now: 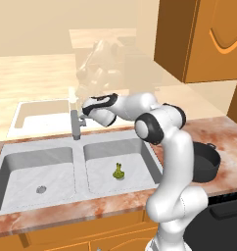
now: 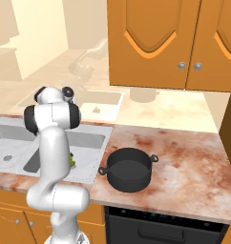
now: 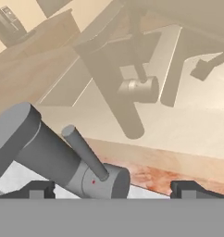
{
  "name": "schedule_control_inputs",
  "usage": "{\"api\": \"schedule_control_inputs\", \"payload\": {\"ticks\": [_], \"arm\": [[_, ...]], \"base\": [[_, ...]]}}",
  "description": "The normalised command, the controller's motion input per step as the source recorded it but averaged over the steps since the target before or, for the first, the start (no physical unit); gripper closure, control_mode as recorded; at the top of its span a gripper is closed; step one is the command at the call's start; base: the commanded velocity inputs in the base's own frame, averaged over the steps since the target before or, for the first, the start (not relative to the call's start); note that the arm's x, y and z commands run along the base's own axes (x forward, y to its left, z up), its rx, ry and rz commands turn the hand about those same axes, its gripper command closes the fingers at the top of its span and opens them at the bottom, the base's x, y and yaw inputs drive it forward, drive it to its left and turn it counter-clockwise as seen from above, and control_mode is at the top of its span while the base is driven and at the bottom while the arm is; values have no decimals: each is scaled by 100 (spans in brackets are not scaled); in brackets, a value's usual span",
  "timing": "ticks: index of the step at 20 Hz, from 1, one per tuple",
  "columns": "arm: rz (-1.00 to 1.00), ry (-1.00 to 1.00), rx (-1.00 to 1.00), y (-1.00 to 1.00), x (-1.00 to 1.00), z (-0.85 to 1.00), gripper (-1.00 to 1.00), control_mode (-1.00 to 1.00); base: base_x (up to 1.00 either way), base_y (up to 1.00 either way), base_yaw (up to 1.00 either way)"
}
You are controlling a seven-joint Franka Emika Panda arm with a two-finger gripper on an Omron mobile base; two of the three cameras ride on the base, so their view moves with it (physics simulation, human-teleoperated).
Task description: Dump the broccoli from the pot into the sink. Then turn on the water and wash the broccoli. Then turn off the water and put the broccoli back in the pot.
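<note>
Two dark fingertips [image 3: 40,189] of my gripper [image 3: 111,190] stand well apart, open and holding nothing, with the faucet [image 3: 63,159] between and just ahead of them in the hand view. Its thin grey lever [image 3: 85,152] slants up from the round body; I cannot tell whether either finger touches it. From the left base view my gripper [image 1: 82,113] sits right at the upright faucet [image 1: 75,125], which rises at the back rim of the sink [image 1: 140,188] between its two basins. No water runs from the spout. To the right of the faucet, the broccoli [image 1: 119,171] lies on the floor of the right basin, apart from the walls. Farther right of the faucet, past the sink's edge, the pot [image 2: 128,169] stands upright on the marbled counter [image 2: 184,162], empty as far as its dark inside shows. Orange cabinets [image 2: 160,43] hang above the counter.
</note>
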Motion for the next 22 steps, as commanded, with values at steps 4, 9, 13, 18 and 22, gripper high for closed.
{"api": "schedule_control_inputs", "payload": {"ticks": [4,9,13,18,22], "arm": [[0,0,0,4,22,-11,-100,-100],[0,0,0,9,23,-9,-100,-100],[0,0,0,13,20,-14,-100,-100],[0,0,0,7,9,-18,-100,-100],[-2,0,-3,0,0,-15,-100,-100]], "base": [[0,0,0],[0,0,0],[0,0,0],[0,0,0],[0,0,0]]}}
